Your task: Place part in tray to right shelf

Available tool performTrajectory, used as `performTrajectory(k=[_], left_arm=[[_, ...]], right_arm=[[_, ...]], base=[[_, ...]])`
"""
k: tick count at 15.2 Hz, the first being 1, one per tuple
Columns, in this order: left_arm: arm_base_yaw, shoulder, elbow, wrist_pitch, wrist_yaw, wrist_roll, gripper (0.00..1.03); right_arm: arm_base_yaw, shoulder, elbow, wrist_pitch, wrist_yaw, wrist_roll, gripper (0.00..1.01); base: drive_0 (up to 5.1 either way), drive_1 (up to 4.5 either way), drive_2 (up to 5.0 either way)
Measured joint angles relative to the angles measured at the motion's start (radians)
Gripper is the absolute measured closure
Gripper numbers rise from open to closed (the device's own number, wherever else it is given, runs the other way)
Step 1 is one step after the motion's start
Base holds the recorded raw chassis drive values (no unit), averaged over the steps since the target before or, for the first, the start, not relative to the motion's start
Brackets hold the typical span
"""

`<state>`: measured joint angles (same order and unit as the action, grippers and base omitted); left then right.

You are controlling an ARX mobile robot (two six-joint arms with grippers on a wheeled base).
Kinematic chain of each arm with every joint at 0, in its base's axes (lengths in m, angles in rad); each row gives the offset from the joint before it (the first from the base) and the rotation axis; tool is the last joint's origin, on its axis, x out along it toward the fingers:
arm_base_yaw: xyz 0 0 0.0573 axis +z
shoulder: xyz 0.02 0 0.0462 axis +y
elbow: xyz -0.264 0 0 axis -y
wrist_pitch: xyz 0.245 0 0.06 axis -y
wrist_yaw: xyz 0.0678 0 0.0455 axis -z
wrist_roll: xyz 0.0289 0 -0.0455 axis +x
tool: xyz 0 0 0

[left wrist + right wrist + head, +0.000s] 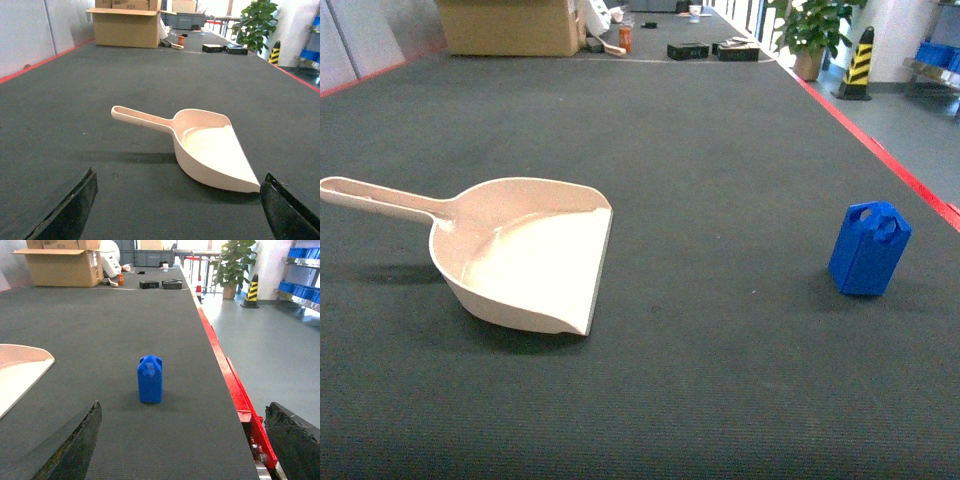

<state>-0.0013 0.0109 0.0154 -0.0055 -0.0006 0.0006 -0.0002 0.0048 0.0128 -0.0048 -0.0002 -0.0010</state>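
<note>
Blue part (150, 379) upright, ahead of the wide-spread right claw (182, 440).

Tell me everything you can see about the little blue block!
The part is a small, bright-blue block that looks like smooth plastic. It is box-shaped, with round holes at its top end. It stands upright on the dark mat, close to the mat's red right edge. Nothing touches it except the mat beneath. The tray lies well off to its left, apart from it. In the right wrist view it stands ahead of the open right gripper, not yet grasped.
</note>
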Motion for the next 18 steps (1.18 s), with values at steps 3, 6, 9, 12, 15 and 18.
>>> performTrajectory(k=[3, 6, 9, 12, 15, 18], left_arm=[[0.0, 0.0, 0.0, 0.0, 0.0, 0.0, 0.05], [0.0, 0.0, 0.0, 0.0, 0.0, 0.0, 0.05], [0.0, 0.0, 0.0, 0.0, 0.0, 0.0, 0.05], [0.0, 0.0, 0.0, 0.0, 0.0, 0.0, 0.05], [0.0, 0.0, 0.0, 0.0, 0.0, 0.0, 0.05], [0.0, 0.0, 0.0, 0.0, 0.0, 0.0, 0.05]], right_arm=[[0.0, 0.0, 0.0, 0.0, 0.0, 0.0, 0.03], [0.0, 0.0, 0.0, 0.0, 0.0, 0.0, 0.03], [0.0, 0.0, 0.0, 0.0, 0.0, 0.0, 0.03], [0.0, 0.0, 0.0, 0.0, 0.0, 0.0, 0.03], [0.0, 0.0, 0.0, 0.0, 0.0, 0.0, 0.03], [0.0, 0.0, 0.0, 0.0, 0.0, 0.0, 0.03]], base=[[0.0, 0.0, 0.0], [0.0, 0.0, 0.0], [0.0, 0.0, 0.0], [0.0, 0.0, 0.0], [0.0, 0.0, 0.0], [0.0, 0.0, 0.0]])
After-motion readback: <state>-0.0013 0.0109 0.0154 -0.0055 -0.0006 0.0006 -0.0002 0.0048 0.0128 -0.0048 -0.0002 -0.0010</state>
